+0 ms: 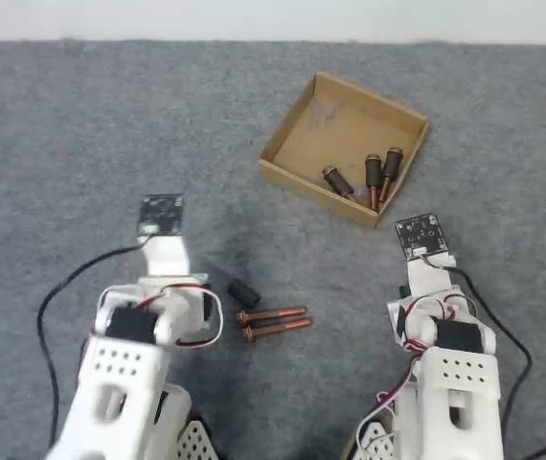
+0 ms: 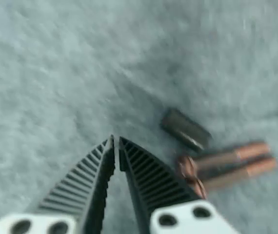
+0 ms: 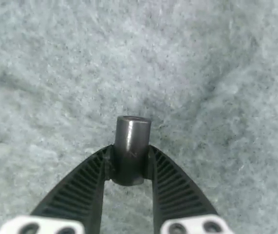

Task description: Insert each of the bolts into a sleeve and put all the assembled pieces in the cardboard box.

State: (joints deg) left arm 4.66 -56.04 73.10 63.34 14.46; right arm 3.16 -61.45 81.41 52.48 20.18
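A dark sleeve [image 3: 132, 134] is gripped by the R tool [image 3: 129, 148]. It is clamped btwn the two ribbed fingers at its lower half, w/ its open end pointing away from the wrist over the grey worktop [image 1: 81, 125]. The R arm [image 1: 443, 350] is seen nr the worktop's near edge, right of centre, w/ its wrist just short of the cardboard box [image 1: 335, 129].

The L tool [image 2: 115, 140] is held nearly closed, w/ only a thin slit left btwn the tips, and nothing is gripped in it. It is poised over the worktop, apart from a loose sleeve [image 2: 185, 129] that is lying on its side. Two bolts [image 2: 229, 157] are laid side by side, w/ their heads just beside the loose sleeve. In the high view this group is found nr the near edge, approx. mid-width, btwn the L arm [image 1: 125, 369] and the R arm. The bolt shanks are pointed toward the right edge.

The cardboard box is set toward the far edge, right of centre, and is turned at an angle to the edges. Three assembled pieces [image 1: 373, 177] are lying inside it, close to the wall nearest the R arm.
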